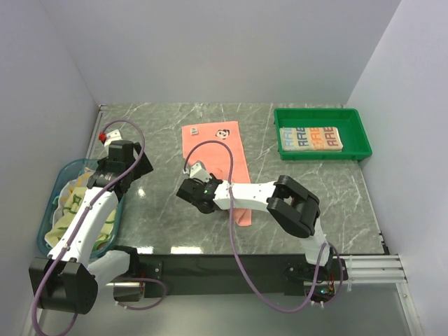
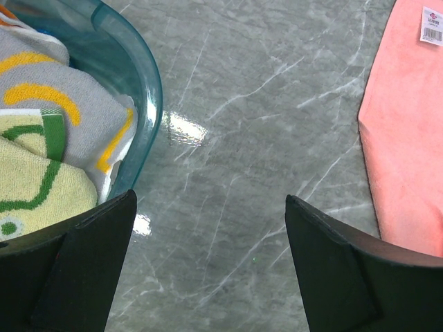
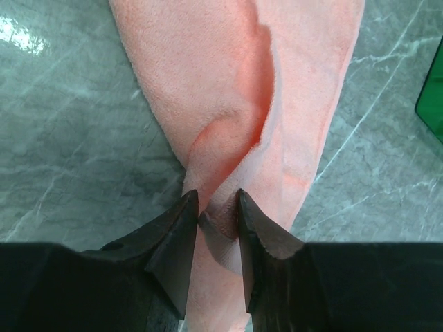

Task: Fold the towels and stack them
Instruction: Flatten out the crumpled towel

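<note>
Cannot see the near part of the pink towel (image 1: 213,150) from above: covered there by the right arm. Cannot make out the claw's fingertips in that view either. Plain only from the wrist: right claw (image 3: 218,207) nipped onto a raised ridge of the pink towel, cloth pressed between both fingers. Only a strip of that towel at the right edge of the left wrist view, with a white tag (image 2: 432,24) cut off at the corner, print too small to read. Far end lying flat on the grey marble table (image 1: 315,182), panda (image 1: 222,133) near the far edge.

Left claw (image 2: 211,207) gaping wide over bare table, gripping nothing, between the basket (image 2: 149,90) and the pink towel.

In the blue basket, at the table's left edge: a loose heap of towels, partly hidden by the left arm. On top, a pale yellow frog towel (image 2: 34,180) with green lines, against a grey cloth (image 2: 83,83) with orange curves. Cannot tell how many more underneath.

In the green tray (image 1: 322,157), far right: a folded cream towel (image 1: 309,140) with coloured letters, lying flat, well apart from the pink towel.
</note>
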